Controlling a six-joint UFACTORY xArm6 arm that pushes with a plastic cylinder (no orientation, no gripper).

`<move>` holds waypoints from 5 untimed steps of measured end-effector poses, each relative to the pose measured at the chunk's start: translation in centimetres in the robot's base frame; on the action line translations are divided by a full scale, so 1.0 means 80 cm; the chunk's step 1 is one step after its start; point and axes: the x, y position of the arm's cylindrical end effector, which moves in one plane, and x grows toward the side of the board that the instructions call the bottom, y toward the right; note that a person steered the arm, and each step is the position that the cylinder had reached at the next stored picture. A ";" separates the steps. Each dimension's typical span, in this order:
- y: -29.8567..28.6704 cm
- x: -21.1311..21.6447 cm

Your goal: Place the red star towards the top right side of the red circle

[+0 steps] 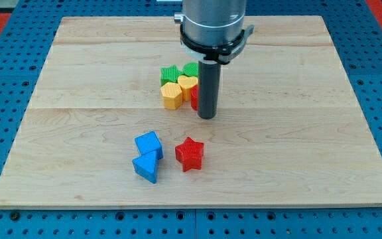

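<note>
The red star (190, 153) lies on the wooden board (297, 133), below the middle. The red circle (195, 97) is mostly hidden behind my rod; only a red sliver shows at the rod's left edge. My tip (207, 116) rests on the board just right of the block cluster, touching or nearly touching the red circle, and above and slightly right of the red star.
A cluster sits left of the rod: a green star (170, 73), a green block (191, 69), a yellow heart (187, 84) and a yellow hexagon (171, 95). A blue cube (148, 144) and a blue triangle (146, 166) lie left of the red star.
</note>
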 end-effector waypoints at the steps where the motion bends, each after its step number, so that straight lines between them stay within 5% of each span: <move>1: -0.009 0.000; 3: 0.100 0.050; 4: 0.102 0.153; 5: 0.027 0.173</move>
